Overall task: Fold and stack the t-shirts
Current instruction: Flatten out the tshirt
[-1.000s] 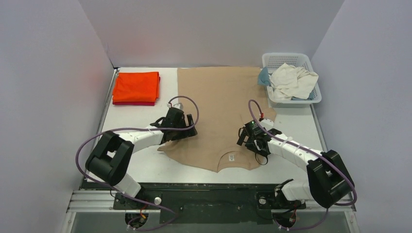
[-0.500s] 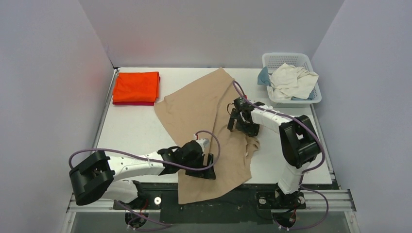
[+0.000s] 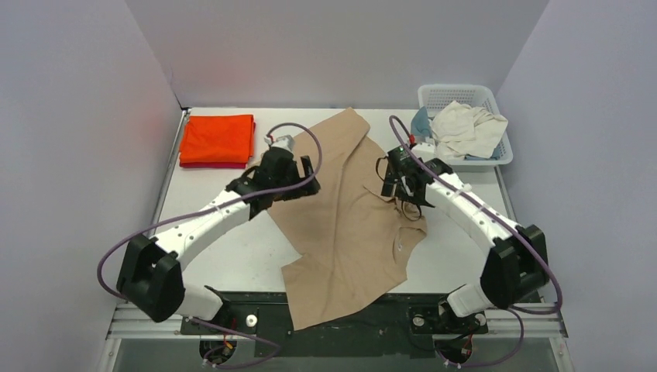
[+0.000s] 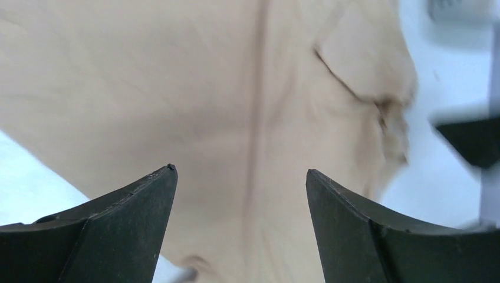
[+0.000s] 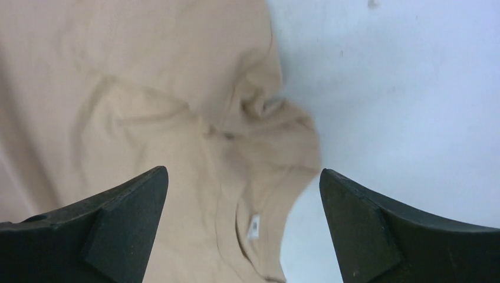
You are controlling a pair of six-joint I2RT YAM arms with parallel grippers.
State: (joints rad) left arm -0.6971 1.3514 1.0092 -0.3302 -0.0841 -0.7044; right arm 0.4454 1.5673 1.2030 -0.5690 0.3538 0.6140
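Now I am holding my left pincer (image 4: 239, 177) and right pincer (image 5: 243, 177) wide open and empty above the tan t-shirt (image 3: 349, 225), which is lying skewed beneath both, so I should be pinching only its edges, evenly, to spread it flat.

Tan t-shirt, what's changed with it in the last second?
The tan t-shirt went from spread flat to skewed diagonally, one end hanging off the near edge. The left gripper and right gripper now hover open above it. The orange stack and basket stayed put.
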